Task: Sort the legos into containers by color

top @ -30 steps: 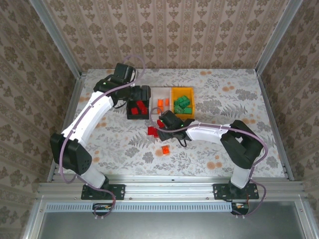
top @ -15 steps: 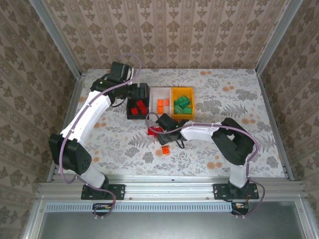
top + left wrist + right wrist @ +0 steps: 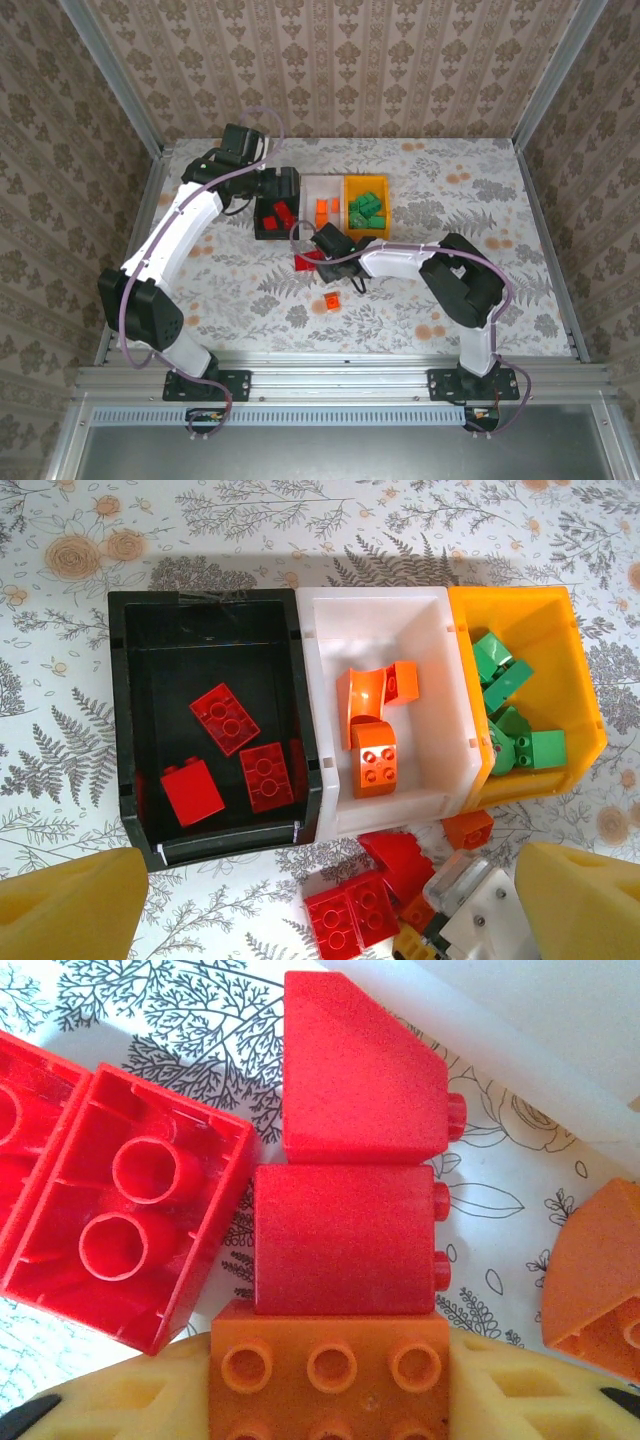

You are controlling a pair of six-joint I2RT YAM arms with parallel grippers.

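Up close, orange lego (image 3: 330, 1365) tight in right end effector (image 3: 330, 1405); left end effector (image 3: 325, 905) wide.

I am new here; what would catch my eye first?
A black plastic bin of red bricks, a white plastic bin of orange ones and a yellow-orange plastic bin of green ones stand in a row. In front, the right gripper grips an orange plastic brick beside loose red bricks.

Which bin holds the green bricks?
The yellow bin, rightmost in the row, holds the green bricks; the black bin holds red bricks, the white bin orange bricks.
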